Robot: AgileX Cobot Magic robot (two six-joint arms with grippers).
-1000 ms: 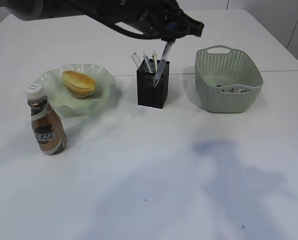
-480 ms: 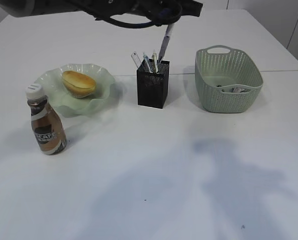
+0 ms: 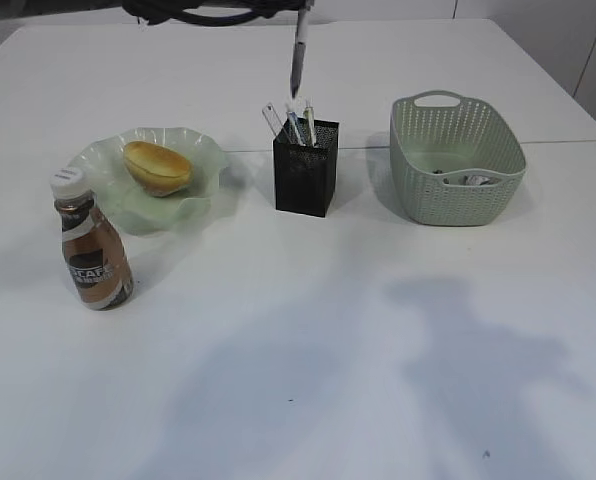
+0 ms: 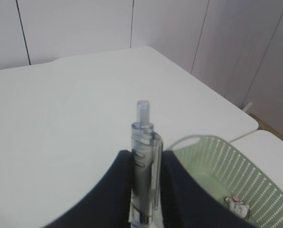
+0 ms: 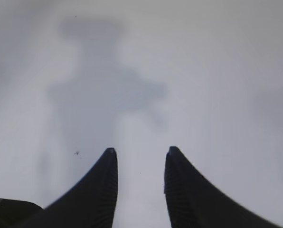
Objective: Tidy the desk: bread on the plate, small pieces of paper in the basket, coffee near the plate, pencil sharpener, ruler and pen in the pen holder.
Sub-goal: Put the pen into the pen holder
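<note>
Labels first: the coffee point(image 3: 92, 252) carries a dark brown label with pale lettering too small for me to read with confidence. No other writing is legible anywhere in view.

My left hand point(image 4: 146, 190) is closed on a pen point(image 4: 144, 159), a grey, clear-barrelled one pinched between both fingers, its end cap standing up past the fingertips. In the exterior view that pen point(image 3: 299, 50) hangs nearly upright above the pen holder point(image 3: 305, 167), its tip clear of the rim; the arm itself is almost wholly off the top edge. My right hand point(image 5: 140, 151) holds nothing; its fingers stand moderately parted over bare worktop.

Taking the pen holder as reference: it already contains several slim items leaning out of its top, which I cannot identify singly. The plate point(image 3: 203, 160) lies to its left with the bread point(image 3: 158, 167) resting in it. The coffee stands upright in front of the plate, close to it. The basket point(image 3: 456, 195) sits to the right of the pen holder, apart from it, with small crumpled paper pieces point(image 3: 468, 179) inside.

Surface: the worktop point(image 3: 378, 350) is plain white, with a seam running behind the pen holder and soft grey arm shadows across the near side. Room: pale wall panels with dark vertical joints stand beyond the far edge.
</note>
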